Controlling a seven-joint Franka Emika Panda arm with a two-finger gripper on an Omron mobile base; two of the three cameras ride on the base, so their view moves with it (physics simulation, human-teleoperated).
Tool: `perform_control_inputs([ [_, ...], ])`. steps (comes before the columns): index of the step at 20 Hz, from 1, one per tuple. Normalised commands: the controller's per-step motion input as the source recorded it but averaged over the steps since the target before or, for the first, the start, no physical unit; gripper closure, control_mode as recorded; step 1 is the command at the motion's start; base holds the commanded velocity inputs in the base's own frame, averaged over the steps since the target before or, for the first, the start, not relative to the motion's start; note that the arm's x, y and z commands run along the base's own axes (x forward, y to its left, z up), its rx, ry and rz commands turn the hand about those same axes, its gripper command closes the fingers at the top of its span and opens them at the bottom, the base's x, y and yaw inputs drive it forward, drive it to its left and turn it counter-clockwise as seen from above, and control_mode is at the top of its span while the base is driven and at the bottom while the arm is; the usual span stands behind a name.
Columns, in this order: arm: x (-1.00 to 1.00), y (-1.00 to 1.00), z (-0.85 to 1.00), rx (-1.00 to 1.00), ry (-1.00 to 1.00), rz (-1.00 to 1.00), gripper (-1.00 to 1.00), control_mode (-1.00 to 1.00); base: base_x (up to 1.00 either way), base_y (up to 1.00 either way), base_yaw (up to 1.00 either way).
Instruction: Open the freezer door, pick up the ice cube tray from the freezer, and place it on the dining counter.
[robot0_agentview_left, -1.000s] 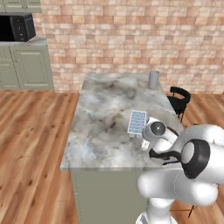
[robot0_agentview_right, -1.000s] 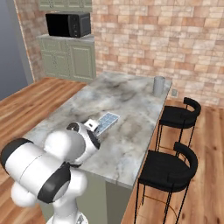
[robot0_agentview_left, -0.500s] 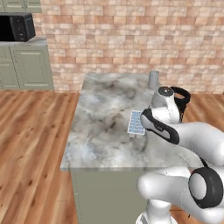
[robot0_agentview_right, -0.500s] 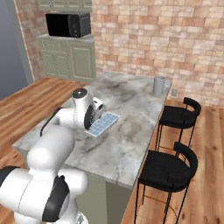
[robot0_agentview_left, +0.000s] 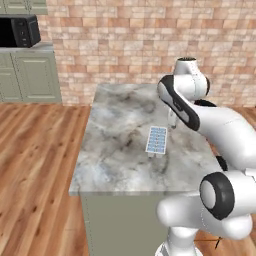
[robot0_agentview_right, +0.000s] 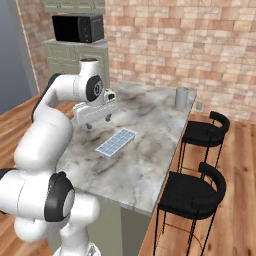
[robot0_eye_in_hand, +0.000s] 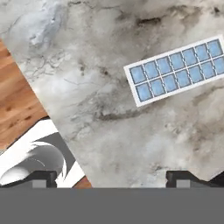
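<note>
The ice cube tray (robot0_agentview_left: 157, 140) (robot0_agentview_right: 116, 142) (robot0_eye_in_hand: 179, 72), pale blue cells in a white frame, lies flat on the marble top of the dining counter (robot0_agentview_left: 115, 125) (robot0_agentview_right: 150, 150) (robot0_eye_in_hand: 109, 65). My gripper (robot0_agentview_right: 98, 122) (robot0_eye_in_hand: 113, 179) hangs open above the counter, up and to the left of the tray, with nothing between its fingers. It does not touch the tray. The freezer and the freezer door are out of view.
A grey cup (robot0_agentview_right: 181, 98) stands at the counter's far corner. Two black stools (robot0_agentview_right: 200, 132) (robot0_agentview_right: 192, 192) line the counter's right side. A microwave (robot0_agentview_left: 17, 31) (robot0_agentview_right: 79, 28) sits on green cabinets by the brick wall. Wood floor lies to the left.
The arm has lifted and swung up and back from the tray, carrying the open gripper away from it. The tray has stayed where it lay on the counter.
</note>
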Motion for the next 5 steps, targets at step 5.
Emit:
perform_control_inputs([
  [5, -1.00, 0.00, 0.45, 0.13, 0.28, -0.25, -1.00, -1.00, 0.00, 0.00, 0.00],
])
